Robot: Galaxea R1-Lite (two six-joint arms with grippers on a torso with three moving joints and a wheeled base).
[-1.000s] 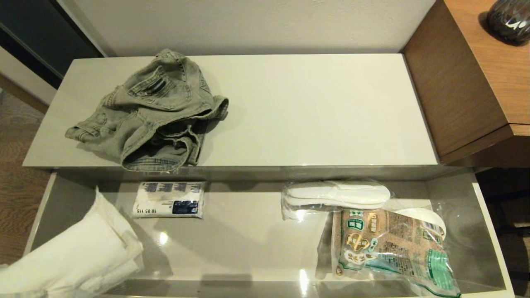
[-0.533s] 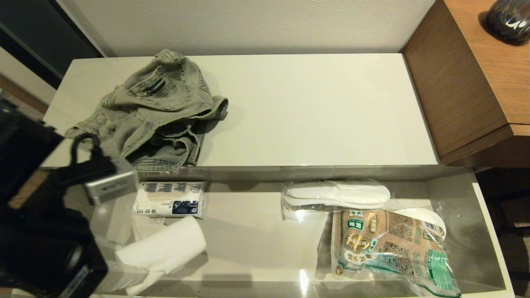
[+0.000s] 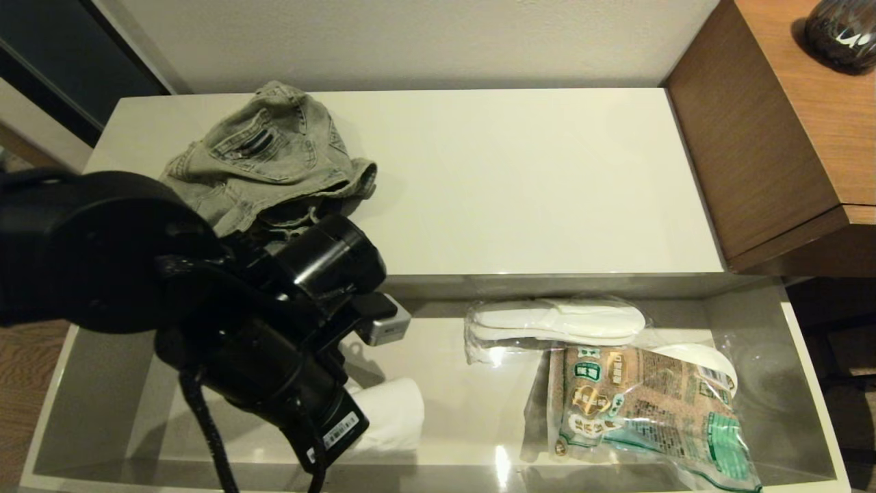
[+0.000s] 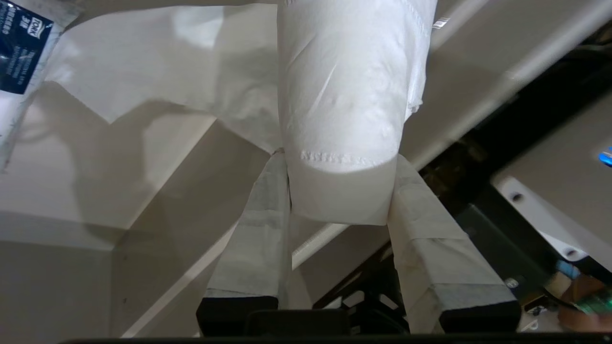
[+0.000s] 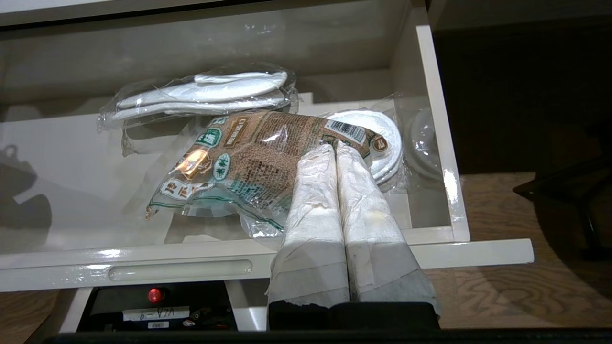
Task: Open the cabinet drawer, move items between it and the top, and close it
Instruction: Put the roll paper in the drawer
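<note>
Transfer step: my left gripper (image 4: 342, 191) clamps the white paper roll (image 4: 342, 95) over the open glossy grey-beige cabinet drawer (image 3: 96, 356) (loose sheet trailing). Next, I judge, a set-down inside the drawer. My right gripper (image 5: 336, 153) hangs closed, empty.

**Warm indoor light, glare on gloss**

Soft warm light falls from above. Bright specular spots sit on the cabinet drawer (image 3: 479, 411) floor just beside the left gripper (image 4: 342, 191), whose arm casts a dark shadow across the drawer. The paper roll (image 4: 342, 95) between its fingers looks nearly blown out. Beyond the right gripper (image 5: 334, 150), the printed packet (image 5: 248, 162) glints. All views are sharp.
</note>
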